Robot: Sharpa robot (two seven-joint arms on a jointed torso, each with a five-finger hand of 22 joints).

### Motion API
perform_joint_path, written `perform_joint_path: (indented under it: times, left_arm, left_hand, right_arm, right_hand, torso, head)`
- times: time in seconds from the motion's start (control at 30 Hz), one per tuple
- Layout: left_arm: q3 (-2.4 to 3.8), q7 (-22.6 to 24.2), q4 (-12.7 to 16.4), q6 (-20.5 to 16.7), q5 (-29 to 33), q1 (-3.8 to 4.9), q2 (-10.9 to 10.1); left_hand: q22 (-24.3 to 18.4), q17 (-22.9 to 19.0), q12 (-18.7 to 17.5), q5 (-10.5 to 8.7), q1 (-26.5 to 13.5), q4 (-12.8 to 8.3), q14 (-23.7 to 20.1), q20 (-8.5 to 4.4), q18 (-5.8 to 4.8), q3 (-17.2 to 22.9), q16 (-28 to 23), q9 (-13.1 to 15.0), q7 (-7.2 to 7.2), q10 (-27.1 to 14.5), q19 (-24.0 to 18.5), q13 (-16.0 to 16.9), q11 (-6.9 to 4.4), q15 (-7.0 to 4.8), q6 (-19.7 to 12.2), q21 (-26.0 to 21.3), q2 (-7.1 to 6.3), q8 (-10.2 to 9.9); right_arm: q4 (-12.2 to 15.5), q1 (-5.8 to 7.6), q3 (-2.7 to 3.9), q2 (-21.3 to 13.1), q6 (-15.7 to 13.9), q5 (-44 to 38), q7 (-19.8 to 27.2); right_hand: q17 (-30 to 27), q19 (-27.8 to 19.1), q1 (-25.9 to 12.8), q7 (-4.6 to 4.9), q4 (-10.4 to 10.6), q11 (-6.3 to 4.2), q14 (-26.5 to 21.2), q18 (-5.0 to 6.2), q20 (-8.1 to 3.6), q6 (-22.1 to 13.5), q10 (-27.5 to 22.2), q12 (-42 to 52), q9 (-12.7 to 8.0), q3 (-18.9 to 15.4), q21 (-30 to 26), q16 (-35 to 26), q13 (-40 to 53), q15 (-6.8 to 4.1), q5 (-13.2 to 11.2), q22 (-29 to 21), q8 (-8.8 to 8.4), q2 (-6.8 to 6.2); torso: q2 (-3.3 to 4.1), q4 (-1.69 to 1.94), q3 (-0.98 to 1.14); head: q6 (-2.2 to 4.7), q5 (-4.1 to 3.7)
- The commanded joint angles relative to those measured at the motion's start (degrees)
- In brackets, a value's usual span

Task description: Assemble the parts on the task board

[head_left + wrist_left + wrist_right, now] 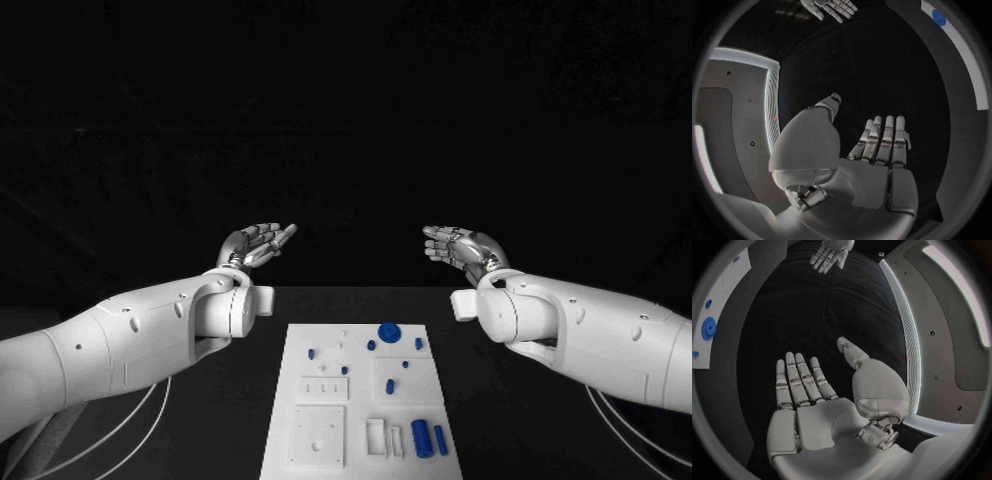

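Both hands raised, palms up, nothing in them: left hand and right hand at mid-frame, fingers close together. They hang well above and beyond the task board, which lies on the counter at lower centre. Blue parts lie untouched on the board. Looks like a ready pose; assembly not begun.

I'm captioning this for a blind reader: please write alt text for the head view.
Two white robot arms hold the left hand and right hand open and empty above the far end of a white task board, which carries small blue parts on a black table.
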Motion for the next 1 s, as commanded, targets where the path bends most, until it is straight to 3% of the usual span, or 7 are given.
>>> perform_joint_path:
  times: [0.03, 0.2, 0.47, 0.5, 0.57, 0.73, 1.0]
  left_arm:
    - [-1.02, -5.19, -4.06, 8.42, 1.1, 1.82, 1.4]
    - [-2.34, -6.97, -8.07, 11.01, 1.41, 3.7, 2.72]
    - [-2.68, -7.42, -9.09, 11.67, 1.48, 4.19, 3.06]
    - [-3.04, -5.48, -5.13, 12.9, 0.37, 3.81, 0.6]
    - [-3.04, -5.42, -4.99, 12.9, -0.25, 3.74, 0.43]
    - [-3.05, -4.79, -3.45, 13.05, -0.26, 3.51, -0.67]
    - [-3.05, -4.15, 2.14, 14.2, -0.26, 3.51, -3.35]
  left_hand:
    - [2.54, 1.04, 0.37, 0.42, 2.69, 0.51, 1.63, 0.01, -0.86, 0.59, 1.06, 1.04, 0.24, 1.77, 1.27, 0.24, 0.27, 0.3, 1.11, 0.76, -0.17, 0.89]
    - [2.49, 1.35, 0.52, 0.43, 3.28, 0.37, 2.52, -0.42, -0.86, -0.19, 1.59, 1.15, 0.25, 2.39, 2.01, 0.31, 0.51, 0.36, 1.08, 1.31, 0.54, 0.96]
    - [2.1, 2.19, 2.29, 0.43, 6.2, -0.46, 8.21, -2.71, 0.1, -3.67, 4.08, 1.64, 1.72, 7.27, 7.71, 1.0, 1.74, 0.29, 4.84, 3.47, 3.12, 2.54]
    - [2.04, 2.26, 2.74, 0.45, 6.93, -0.67, 9.2, -3.0, 0.28, -4.13, 4.43, 1.69, 1.96, 8.41, 8.59, 1.17, 1.88, 0.24, 5.74, 3.7, 3.65, 2.86]
    - [1.94, 2.37, 3.82, 0.88, 9.39, -1.63, 12.74, -3.58, 1.19, -5.93, 5.46, 1.48, 2.43, 11.71, 11.77, 1.5, 2.13, 0.23, 8.42, 4.68, 5.08, 3.42]
    - [1.22, 0.92, 2.69, 2.24, 13.65, 0.03, 16.46, -3.97, 1.72, -11.02, 4.66, -0.6, 2.52, 14.62, 14.45, 0.51, 2.36, -0.39, 12.19, 4.04, 7.03, 2.27]
    - [1.01, 0.09, 1.98, 2.14, 15.01, 0.67, 16.68, -3.95, 1.3, -13.15, 3.67, -1.48, 2.69, 15.79, 14.33, 0.2, 2.53, -0.37, 13.48, 3.1, 7.73, 1.7]
  right_arm:
    - [-4.02, 1.86, -0.78, 1.06, 14.28, -3.61, -9.11]
    - [-8.62, 4.14, -1.91, 2.26, 20.4, -4.82, -13.37]
    - [-11.24, 5.45, -2.56, 2.94, 23.89, -5.51, -15.79]
    - [-14.07, 2.74, -2.54, 5.15, 17.36, -48.08, -12.38]
    - [-13.82, 2.55, -2.54, 5.32, 16.73, -51.84, -12.88]
    - [-13.08, 2.02, -2.54, 5.65, 15.67, -59.88, -12.78]
    - [-12.62, 1.08, -2.53, 6.28, 14.96, -70.09, -13.29]
  right_hand:
    - [1.06, 3.61, 3.38, 4.01, -2.16, 0.08, 3.81, 1.82, 0.34, 3.95, 4.92, 0.97, 0.91, 1.88, 0.92, 1.79, 0.38, 0.6, -1.14, 2.22, 1.8, -0.85]
    - [1.53, 7.43, 4.81, 3.65, -2.71, -0.81, 7.12, 3.34, 0.45, 6.47, 7.89, 1.39, 0.91, 2.94, 1.24, 3.23, 0.36, -0.53, -1.7, 1.62, 2.46, -1.75]
    - [3.3, 15.16, 7.51, 2.84, -2.73, -2.6, 14.65, 6.14, 0.71, 11.0, 13.09, 2.18, 0.76, 6.64, 2.69, 6.41, 0.47, -3.85, -4.21, 0.57, 3.35, -3.61]
    - [3.87, 17.01, 7.89, 2.64, -2.77, -2.89, 16.43, 6.14, 0.34, 11.78, 13.95, 2.36, 0.78, 7.07, 3.34, 7.27, 0.53, -4.62, -4.35, 0.52, 3.55, -3.7]
    - [4.84, 20.01, 8.28, 2.43, -2.78, -3.23, 18.91, 6.14, -0.48, 12.72, 14.98, 2.33, 0.67, 7.81, 4.28, 8.39, 0.48, -5.86, -4.31, 0.23, 3.59, -3.97]
    - [10.12, 34.27, 7.94, 2.72, -2.58, -4.79, 31.23, 6.14, -5.33, 14.18, 17.46, 2.14, 0.4, 9.28, 10.54, 15.02, 0.37, -10.55, -2.12, 0.53, 3.41, -4.5]
    - [20.57, 50.1, 9.87, 1.95, -2.88, -6.81, 42.32, 6.14, -12.74, 16.58, 19.77, 1.36, -0.04, 8.55, 21.45, 30.38, 0.15, -12.73, -3.21, 5.5, 3.2, -5.14]
  torso:
    - [0.0, 0.0, 0.0]
    - [0.0, 0.0, 0.0]
    - [0.0, 0.0, 0.0]
    - [0.25, -0.04, -0.04]
    - [0.32, -0.03, 0.02]
    - [0.3, 0.06, 0.16]
    - [1.24, 0.56, 0.09]
  head:
    - [0.0, -0.01]
    - [0.0, -0.01]
    - [0.0, -0.01]
    - [-0.44, 0.77]
    - [-0.56, 1.08]
    - [-0.71, 1.41]
    - [-0.84, 1.46]
